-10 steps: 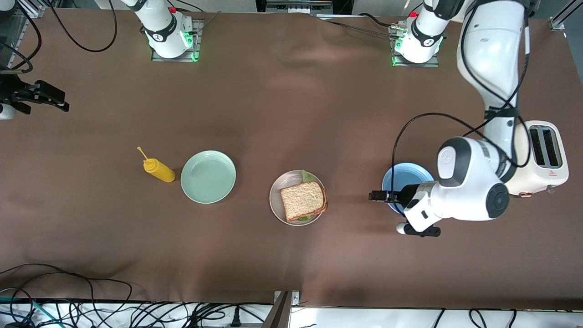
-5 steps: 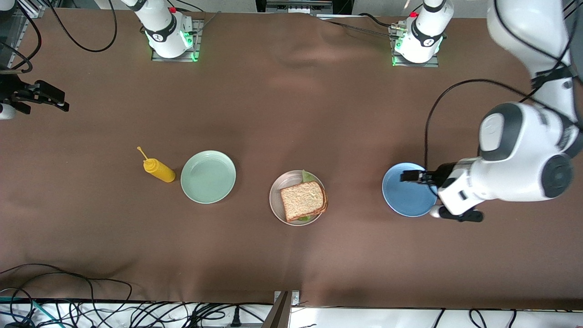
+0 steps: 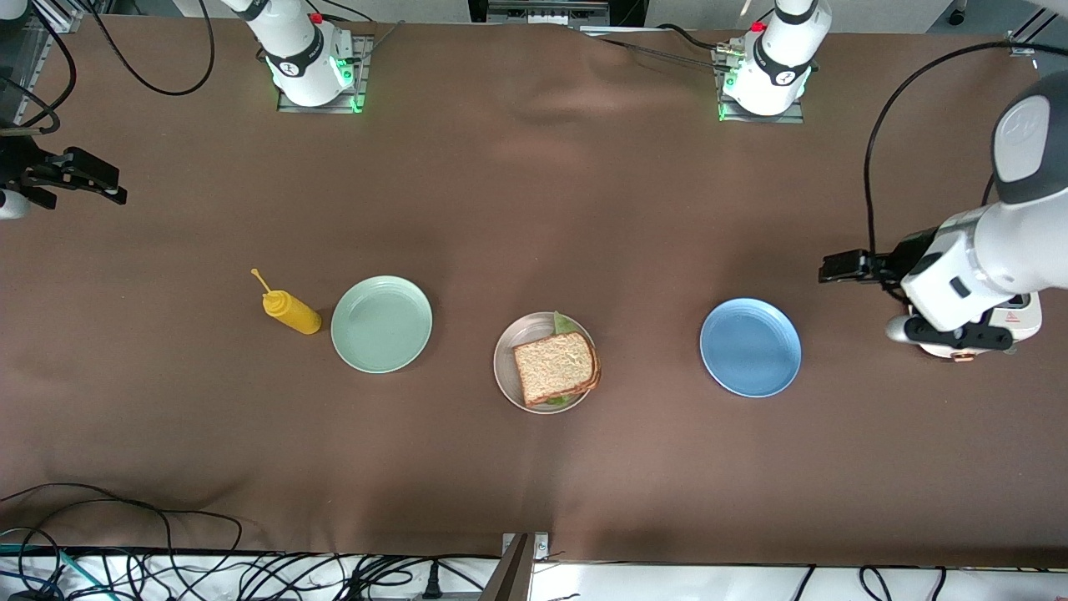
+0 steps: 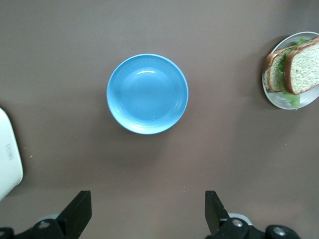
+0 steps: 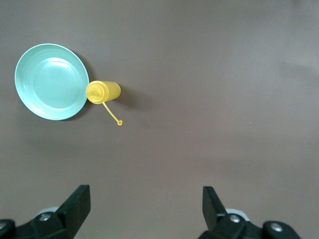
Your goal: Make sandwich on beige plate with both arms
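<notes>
The sandwich is sitting assembled on the beige plate mid-table, between the mint plate and the blue plate, so the step in hand looks like clearing both arms away. Doing that well means keeping each gripper high and level, travelling out over bare cloth, not back over the plates, and ending with nothing brushing the toaster. The left gripper is hanging with its fingers spread wide and empty over bare cloth toward the left arm's end of the table, near the toaster; its wrist view is looking down on the blue plate and, at the edge, the sandwich. The right gripper is hanging empty with jaws wide at the right arm's end, waiting, well apart from everything. The bread is coarse wholegrain, square, with a dark crust, the top slice sitting slightly askew so ruffled green lettuce is peeking out at two edges; it should be soft and easily dented. The plates are round, smooth and faintly ridged at the rim, likely rigid and slippery. The yellow squeeze bottle is standing upright just beside the mint plate, its thin nozzle pointing away. The brown tablecloth is showing matte with soft wrinkles.
</notes>
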Robot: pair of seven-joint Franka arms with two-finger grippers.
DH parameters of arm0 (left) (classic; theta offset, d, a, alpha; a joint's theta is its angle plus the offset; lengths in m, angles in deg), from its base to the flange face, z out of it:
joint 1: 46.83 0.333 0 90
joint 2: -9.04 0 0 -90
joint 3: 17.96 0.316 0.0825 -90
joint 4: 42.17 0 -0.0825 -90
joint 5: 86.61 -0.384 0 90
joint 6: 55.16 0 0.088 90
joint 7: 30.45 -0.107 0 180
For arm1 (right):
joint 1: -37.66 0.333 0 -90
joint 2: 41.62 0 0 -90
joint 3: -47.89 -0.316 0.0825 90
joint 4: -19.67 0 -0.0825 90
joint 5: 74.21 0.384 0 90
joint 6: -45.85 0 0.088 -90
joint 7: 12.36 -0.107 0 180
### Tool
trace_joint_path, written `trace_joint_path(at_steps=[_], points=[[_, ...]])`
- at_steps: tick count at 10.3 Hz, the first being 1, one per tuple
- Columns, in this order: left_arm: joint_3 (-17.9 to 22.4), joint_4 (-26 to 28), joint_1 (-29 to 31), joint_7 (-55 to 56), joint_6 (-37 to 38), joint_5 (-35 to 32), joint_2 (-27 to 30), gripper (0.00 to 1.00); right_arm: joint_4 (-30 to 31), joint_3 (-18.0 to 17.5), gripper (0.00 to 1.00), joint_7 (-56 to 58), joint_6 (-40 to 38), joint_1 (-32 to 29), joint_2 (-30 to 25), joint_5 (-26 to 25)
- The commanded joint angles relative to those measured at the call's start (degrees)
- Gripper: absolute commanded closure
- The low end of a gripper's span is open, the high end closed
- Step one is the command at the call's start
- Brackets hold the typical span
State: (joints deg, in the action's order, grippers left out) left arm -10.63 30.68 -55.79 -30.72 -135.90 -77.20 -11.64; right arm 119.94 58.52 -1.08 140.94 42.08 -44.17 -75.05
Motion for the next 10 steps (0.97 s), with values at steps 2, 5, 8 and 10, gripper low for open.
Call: trace_joint_path(at_steps=[2,5,8,10], points=[[-1.95,10.36,2.45,-3.24,-0.90,-7.88,9.68,0.00,-1.04,-0.17,0.00,-0.56,-1.13,-0.03,0.09,-1.01],[-8.03,13.02,8.61,-2.99,-0.55,-8.70,11.37,0.00,-1.04,-0.17,0.00,-0.56,-1.13,-0.03,0.09,-1.01],[-8.47,12.76,7.91,-2.63,0.15,-9.32,11.11,0.00,-1.04,-0.17,0.00,-0.56,-1.13,-0.03,0.18,-1.10],[-9.09,12.58,7.56,-2.46,0.24,-9.32,11.02,0.00,-1.04,-0.17,0.00,-0.56,-1.05,-0.03,0.18,-1.10]])
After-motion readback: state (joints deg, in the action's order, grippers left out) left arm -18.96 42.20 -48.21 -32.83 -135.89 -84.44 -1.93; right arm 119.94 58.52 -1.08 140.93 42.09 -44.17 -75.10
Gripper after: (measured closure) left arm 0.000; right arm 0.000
